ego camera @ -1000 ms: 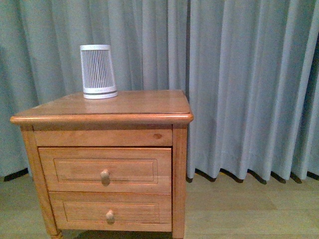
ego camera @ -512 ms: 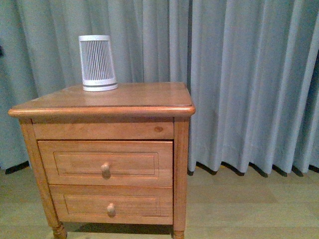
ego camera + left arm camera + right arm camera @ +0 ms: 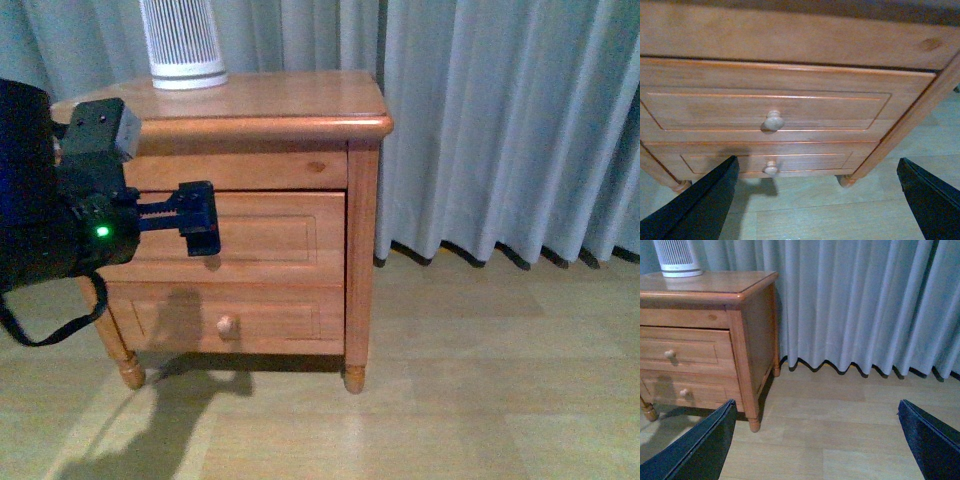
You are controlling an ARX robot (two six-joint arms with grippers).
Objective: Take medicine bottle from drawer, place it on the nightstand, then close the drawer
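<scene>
The nightstand (image 3: 300, 100) stands at the left of the front view. Its upper drawer (image 3: 285, 235) is shut, so the medicine bottle is hidden. My left gripper (image 3: 200, 232) is open and empty, level with the drawer front and covering its knob in the front view. In the left wrist view the drawer's knob (image 3: 773, 120) lies ahead of the open left gripper (image 3: 816, 161), apart from it. My right gripper (image 3: 816, 402) is open and empty over the floor, to the right of the nightstand (image 3: 747, 295); the drawer (image 3: 690, 351) shows there too.
A large white ribbed cylinder (image 3: 183, 45) stands on the nightstand's back left. The lower drawer (image 3: 270, 318) is shut, with its knob (image 3: 226, 324) showing. Grey curtains (image 3: 500, 120) hang behind, down to the wooden floor (image 3: 450, 380).
The front view has tilted downward, so the nightstand sits higher in the frame. My left arm has come into view at the left, in front of the upper drawer.
</scene>
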